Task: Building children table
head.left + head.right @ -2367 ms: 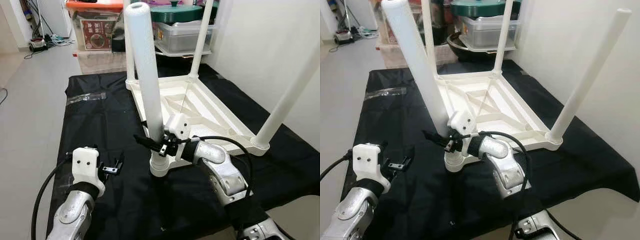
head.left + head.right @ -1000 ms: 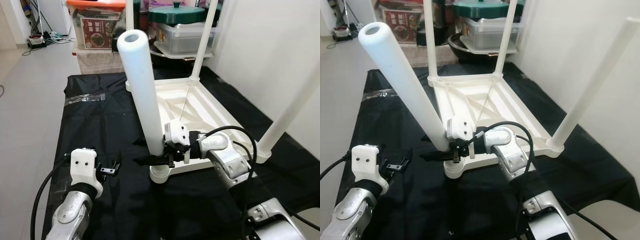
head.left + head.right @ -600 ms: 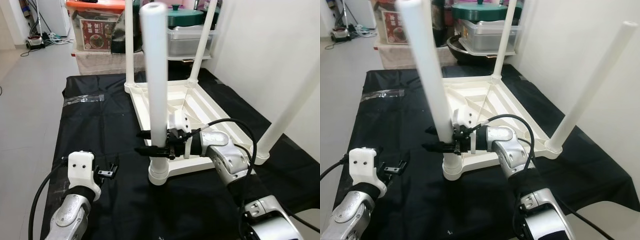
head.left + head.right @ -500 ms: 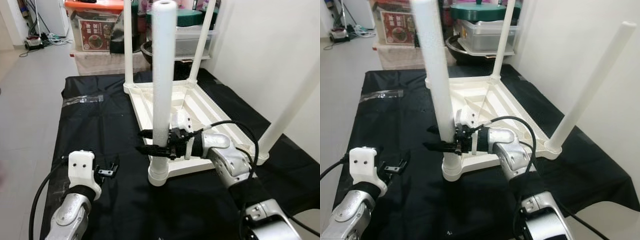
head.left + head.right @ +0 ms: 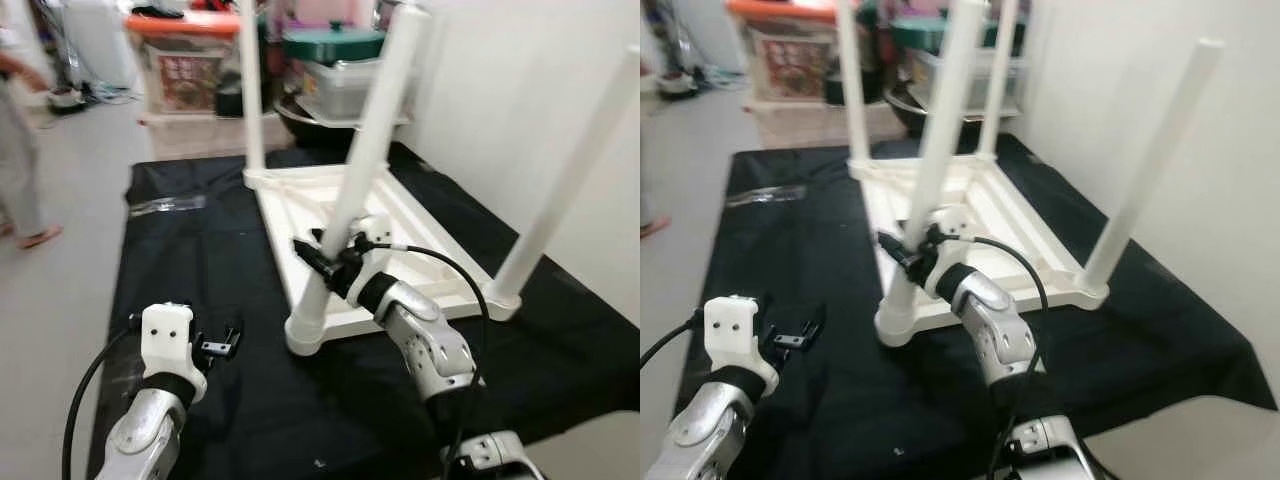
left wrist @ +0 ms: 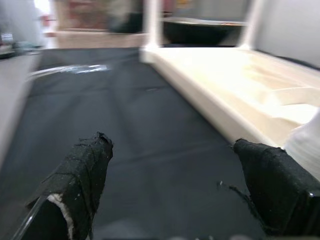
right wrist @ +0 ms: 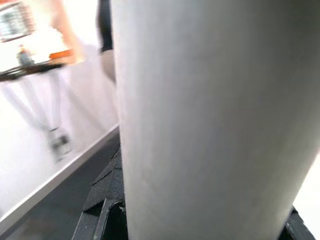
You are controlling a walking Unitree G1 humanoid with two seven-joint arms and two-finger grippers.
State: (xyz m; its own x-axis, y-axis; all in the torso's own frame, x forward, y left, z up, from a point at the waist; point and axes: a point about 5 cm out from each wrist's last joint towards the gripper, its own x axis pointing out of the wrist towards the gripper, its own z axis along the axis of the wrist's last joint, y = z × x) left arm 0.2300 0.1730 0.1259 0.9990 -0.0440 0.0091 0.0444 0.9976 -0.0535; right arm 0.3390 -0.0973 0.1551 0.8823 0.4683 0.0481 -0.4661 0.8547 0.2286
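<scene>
black cloth covers the counter [image 5: 200, 260], with storage boxes [image 5: 185, 65] stacked behind it and a person [image 5: 20, 150] passing at the far left. the white table top [image 5: 350, 215] lies upside down on the cloth. four legs stand in its corners. the nearest leg [image 5: 355, 180], which stood almost upright half a second ago, now leans toward the back right from its corner socket, so it looks loose and not yet seated. the right tool [image 5: 318, 256] is clamped on that leg low down. the left tool [image 5: 222, 340] hovers spread open over bare cloth, holding nothing. two tools, one top, four legs.
</scene>
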